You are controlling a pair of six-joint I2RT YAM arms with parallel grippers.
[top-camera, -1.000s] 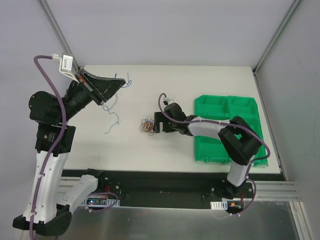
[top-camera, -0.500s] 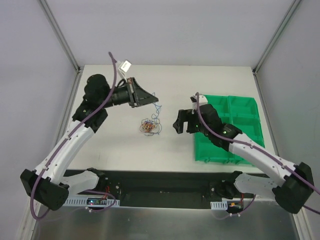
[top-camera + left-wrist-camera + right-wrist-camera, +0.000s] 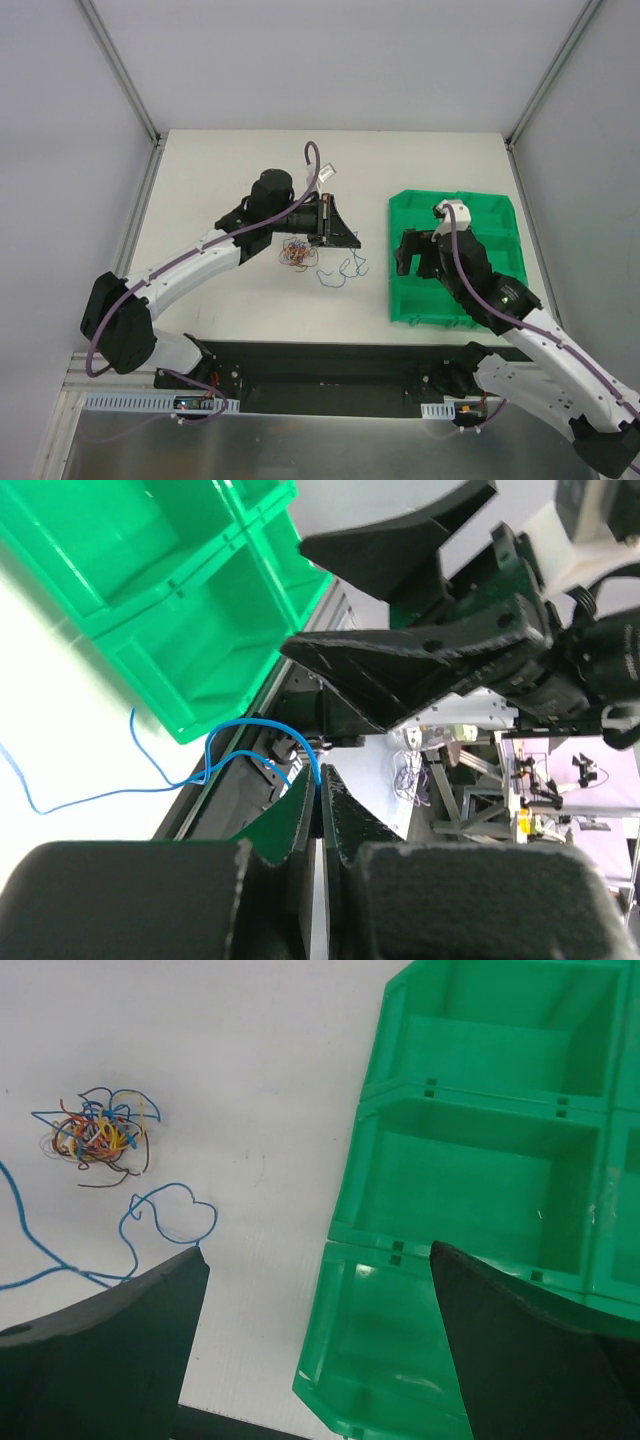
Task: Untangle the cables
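Observation:
A small knot of thin coloured cables (image 3: pixel 295 252) lies on the white table near its middle; it also shows in the right wrist view (image 3: pixel 95 1140). My left gripper (image 3: pixel 347 238) is just right of the knot, shut on one blue cable (image 3: pixel 340 270) that hangs down in loops onto the table. In the left wrist view the jaws (image 3: pixel 322 776) pinch the blue cable (image 3: pixel 232 748) at their tips. My right gripper (image 3: pixel 410 258) is open and empty, above the left edge of the green bins. The blue cable's loop (image 3: pixel 165 1210) lies by its left finger (image 3: pixel 110 1340).
Green bins (image 3: pixel 480 215) in a block stand on the right of the table; their compartments look empty in the right wrist view (image 3: pixel 480 1190). The left wrist view sees a bin (image 3: pixel 190 600) and the right arm (image 3: pixel 450 650) close ahead. The table's front edge (image 3: pixel 300 342) is near.
My left arm has swung from the far left to the table's middle, carrying the blue cable past the knot. My right arm has drawn back from the knot to over the bins.

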